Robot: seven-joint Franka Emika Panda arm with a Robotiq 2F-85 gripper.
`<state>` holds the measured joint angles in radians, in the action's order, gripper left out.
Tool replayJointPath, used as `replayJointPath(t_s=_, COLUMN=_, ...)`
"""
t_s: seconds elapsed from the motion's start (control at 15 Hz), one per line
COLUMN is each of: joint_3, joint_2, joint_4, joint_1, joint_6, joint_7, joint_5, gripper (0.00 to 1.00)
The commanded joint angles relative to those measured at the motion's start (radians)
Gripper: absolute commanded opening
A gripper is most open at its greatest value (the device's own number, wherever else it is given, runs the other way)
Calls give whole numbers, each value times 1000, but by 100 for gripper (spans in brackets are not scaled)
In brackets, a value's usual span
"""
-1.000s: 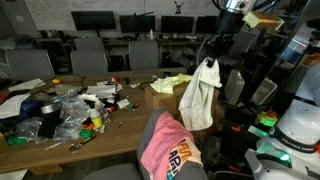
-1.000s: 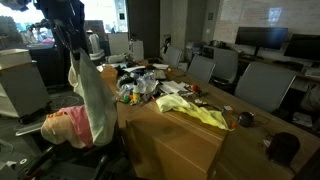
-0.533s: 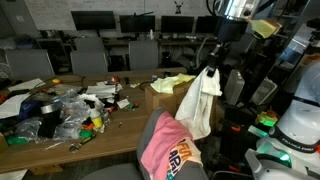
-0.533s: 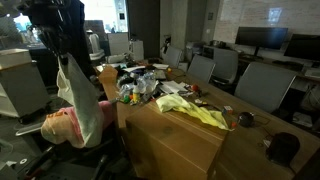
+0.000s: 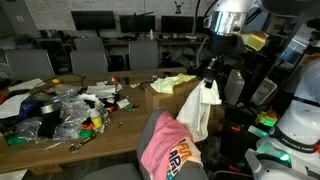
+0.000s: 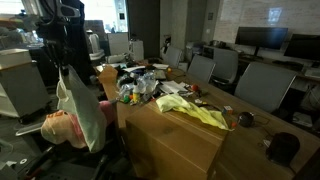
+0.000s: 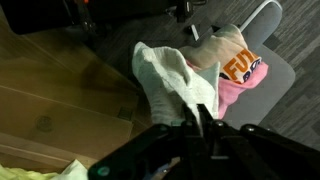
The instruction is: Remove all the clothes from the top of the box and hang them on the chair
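My gripper is shut on a white garment, which hangs from it beside the brown box. In an exterior view the gripper holds the garment just above the chair. In the wrist view the jaws pinch the white cloth, which droops over the grey chair. A pink garment with orange print is draped on that chair. A pale yellow garment lies on top of the box, seen in both exterior views.
A long wooden table behind the box carries plastic bags and clutter. Grey office chairs line its far side. Monitors stand at the back. Robot hardware and cables crowd one side.
My gripper has come down with the white garment, which now hangs lower and closer to the chair with the pink garment. The grip has not changed.
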<state>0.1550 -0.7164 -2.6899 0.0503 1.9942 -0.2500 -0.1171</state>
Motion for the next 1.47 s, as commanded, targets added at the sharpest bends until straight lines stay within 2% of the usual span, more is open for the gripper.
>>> replayJointPath(t_s=0.0, joint_3=15, joint_2=48, joint_4=59, joint_1=34, joint_6=3, joint_7=40, joint_5=11, gripper=2)
replayJointPath(t_s=0.33, joint_3=48, joint_2=125, joint_4=166, joint_1=115, joint_6=-8, joint_7=143, joint_5=20, gripper=2)
replayJointPath(t_s=0.73, joint_3=67, joint_2=295, joint_4=314, joint_1=205, joint_6=-17, joint_7=270, joint_5=10, gripper=2)
replayJointPath(t_s=1.4, joint_3=96, joint_2=585, joint_4=559, joint_1=236, joint_6=-98, joint_7=398, joint_5=12, gripper=2)
